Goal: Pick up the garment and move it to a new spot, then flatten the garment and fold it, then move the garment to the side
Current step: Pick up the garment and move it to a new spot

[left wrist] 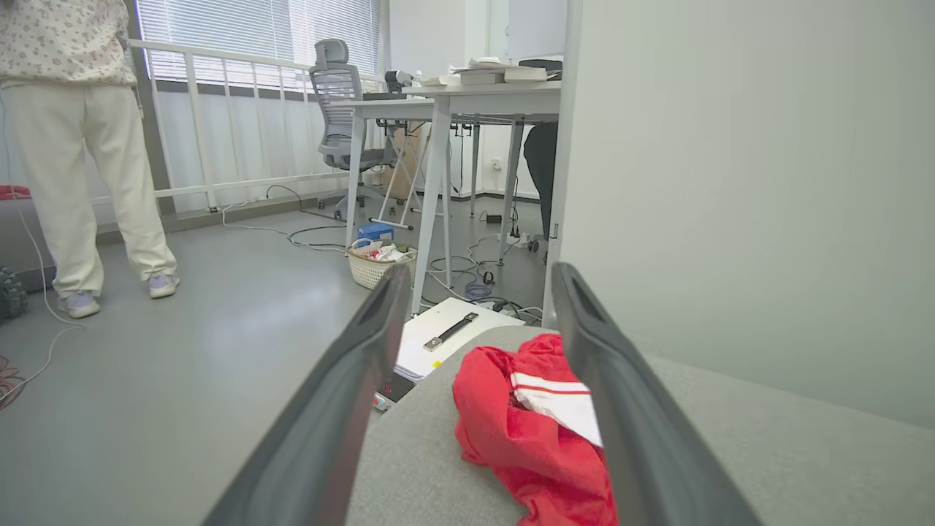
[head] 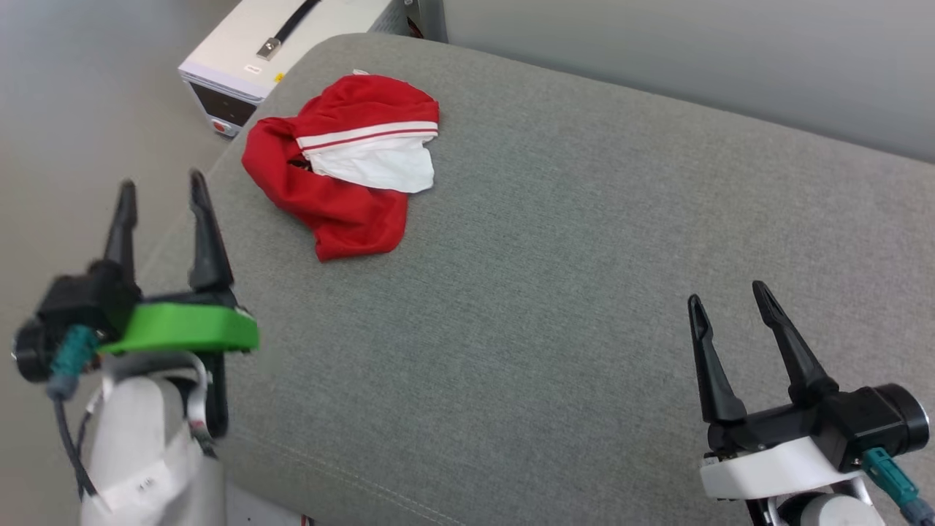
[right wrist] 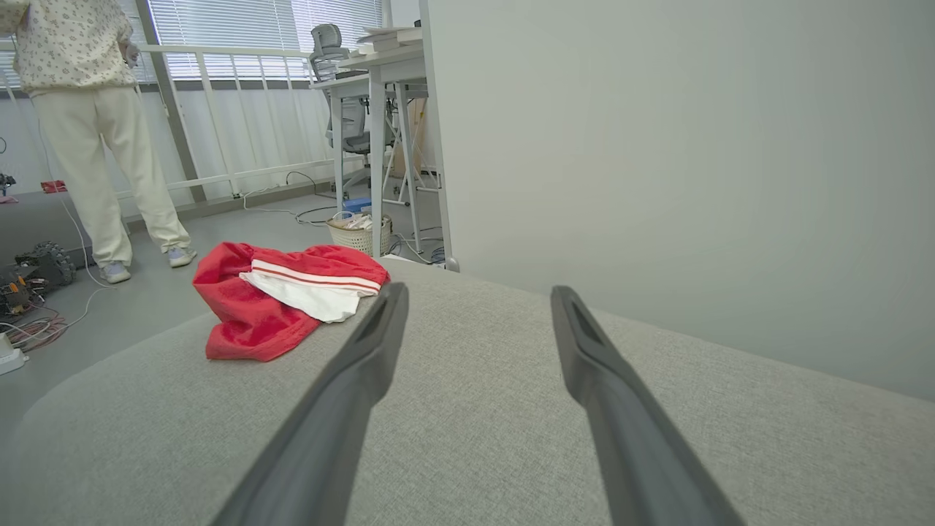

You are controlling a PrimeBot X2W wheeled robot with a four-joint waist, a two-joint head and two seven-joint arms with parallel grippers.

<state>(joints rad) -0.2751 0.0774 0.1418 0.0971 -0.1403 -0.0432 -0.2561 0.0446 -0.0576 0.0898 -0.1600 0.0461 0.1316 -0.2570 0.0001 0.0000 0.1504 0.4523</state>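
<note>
The garment (head: 343, 164) lies crumpled near the far left corner of the grey cushion (head: 555, 277): red cloth, with a white sleeve and red-and-white striped trim on top. My left gripper (head: 162, 186) hovers open at the cushion's left edge, nearer me than the garment and apart from it. In the left wrist view the garment (left wrist: 522, 431) shows between the two spread fingers (left wrist: 350, 380). My right gripper (head: 727, 296) stands open over the cushion's near right part, far from the garment (right wrist: 281, 303), with nothing between its fingers.
A white box-shaped device (head: 256, 58) sits on the floor just past the cushion's far left corner. A grey partition wall (head: 694, 51) runs behind the cushion. A person (left wrist: 73, 146) stands on the floor, with desks, a chair and a basket (left wrist: 372, 264) beyond.
</note>
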